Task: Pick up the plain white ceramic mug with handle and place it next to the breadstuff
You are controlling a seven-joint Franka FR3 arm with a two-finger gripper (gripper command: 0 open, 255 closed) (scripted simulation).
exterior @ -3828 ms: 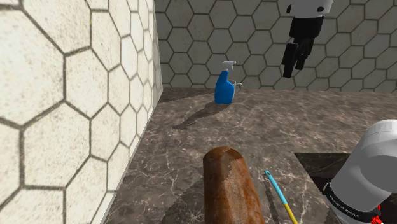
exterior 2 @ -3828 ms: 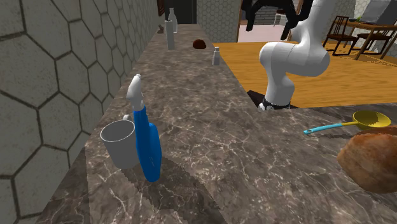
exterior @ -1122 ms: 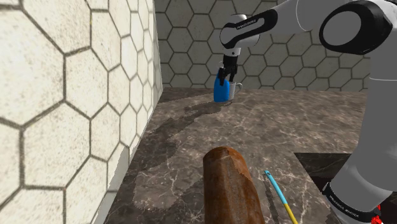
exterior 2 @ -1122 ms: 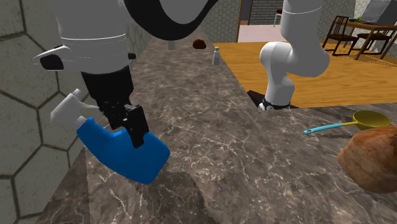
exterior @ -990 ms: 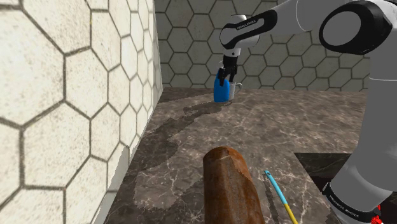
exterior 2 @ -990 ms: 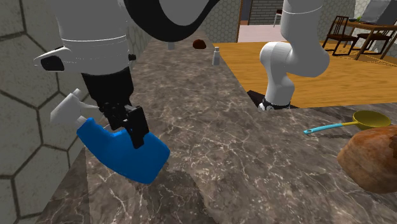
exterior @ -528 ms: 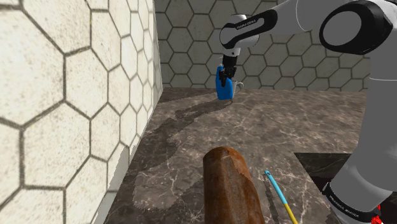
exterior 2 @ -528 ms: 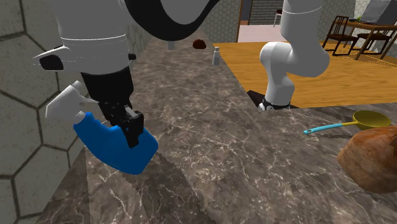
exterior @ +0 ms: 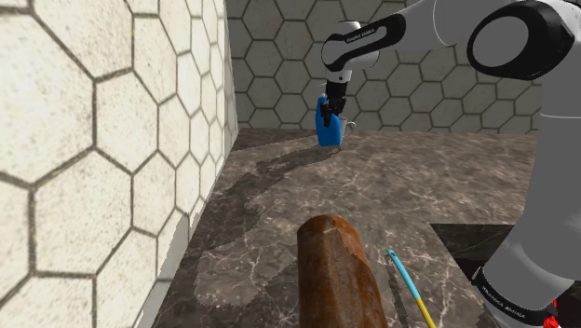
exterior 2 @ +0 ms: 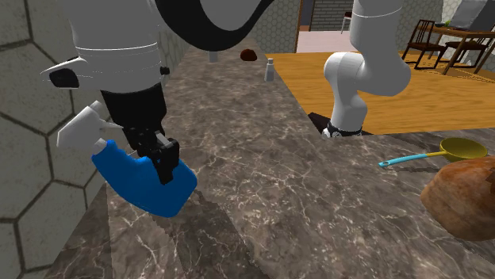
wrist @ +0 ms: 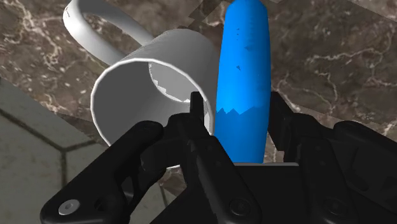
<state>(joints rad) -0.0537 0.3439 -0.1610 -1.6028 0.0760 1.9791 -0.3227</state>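
The black gripper [wrist: 236, 111] is closed on the blue spray bottle [wrist: 245, 70], which leans in its hold, while the white mug [wrist: 137, 89] sits free just outside one finger, well apart from the bread [exterior: 340, 275], so I judge the grasp took the wrong thing.

lite: even, med-bright | shadows: soft, on countertop [exterior: 419, 177] | near wall [exterior: 93, 140] brightest

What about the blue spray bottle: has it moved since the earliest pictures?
Yes. In the second exterior view the blue spray bottle, upright before, now tips toward the hexagon-tiled wall at that view's left, clasped by the end effector.
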